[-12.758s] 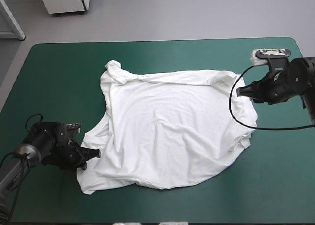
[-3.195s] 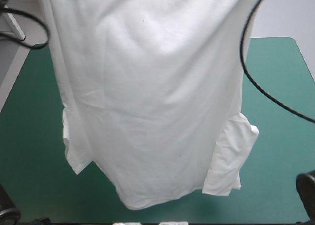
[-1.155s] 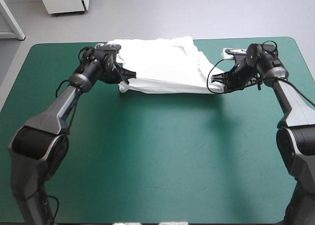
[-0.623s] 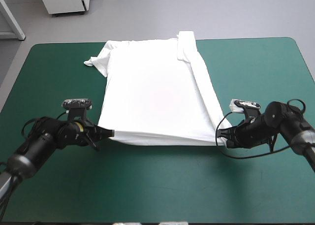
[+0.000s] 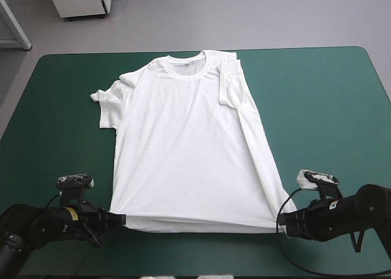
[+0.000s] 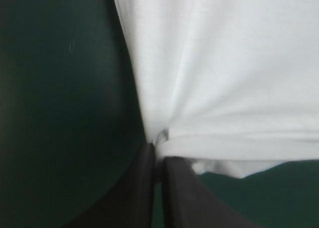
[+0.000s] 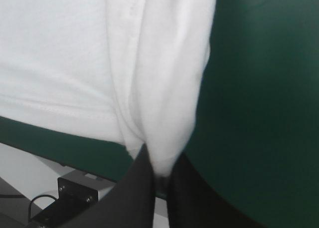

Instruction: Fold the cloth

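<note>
The white short-sleeved fabric T-shirt [image 5: 183, 151] lies spread flat on the teal-green table cover [image 5: 330, 108], collar toward the far edge and hem close to the near edge. Bare cover stretches wide on either side of it. Both arms lie low beside the hem. The left gripper [image 5: 121, 219] is clamped on the T-shirt's left hem corner, and the right gripper [image 5: 285, 225] is pinching its right hem corner.

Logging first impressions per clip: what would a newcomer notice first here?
The white T-shirt lies spread flat down the middle of the teal-green table, collar toward the far edge. Near the table's near edge, the left hand and right hand each pinch one hem corner, shut on the cloth.
</note>
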`<action>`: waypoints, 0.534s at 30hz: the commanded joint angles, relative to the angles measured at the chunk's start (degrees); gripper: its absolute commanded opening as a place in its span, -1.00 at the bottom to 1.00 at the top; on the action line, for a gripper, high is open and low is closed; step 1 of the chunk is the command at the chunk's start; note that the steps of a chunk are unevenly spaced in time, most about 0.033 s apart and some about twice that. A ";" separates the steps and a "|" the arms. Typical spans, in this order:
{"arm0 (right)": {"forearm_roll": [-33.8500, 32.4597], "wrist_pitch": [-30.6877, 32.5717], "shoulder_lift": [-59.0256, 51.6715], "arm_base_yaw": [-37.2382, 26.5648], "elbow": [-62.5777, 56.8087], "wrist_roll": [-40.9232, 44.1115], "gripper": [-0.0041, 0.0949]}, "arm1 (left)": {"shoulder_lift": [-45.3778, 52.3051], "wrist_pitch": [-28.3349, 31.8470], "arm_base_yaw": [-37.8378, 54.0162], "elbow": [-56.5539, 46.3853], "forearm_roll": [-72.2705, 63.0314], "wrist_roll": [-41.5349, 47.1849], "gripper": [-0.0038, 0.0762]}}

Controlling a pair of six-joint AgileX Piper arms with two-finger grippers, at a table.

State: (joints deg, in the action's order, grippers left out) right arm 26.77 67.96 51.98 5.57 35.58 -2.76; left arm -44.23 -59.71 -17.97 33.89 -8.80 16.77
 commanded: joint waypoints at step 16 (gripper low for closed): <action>2.51 3.59 -0.99 -0.62 6.15 -0.23 0.39 | 0.39 -13.10 0.17 11.17 -2.69 -4.11 0.49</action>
State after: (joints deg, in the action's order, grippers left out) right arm 27.49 70.12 51.48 5.51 36.51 -3.01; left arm -44.09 -70.80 -17.91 39.63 -10.57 12.94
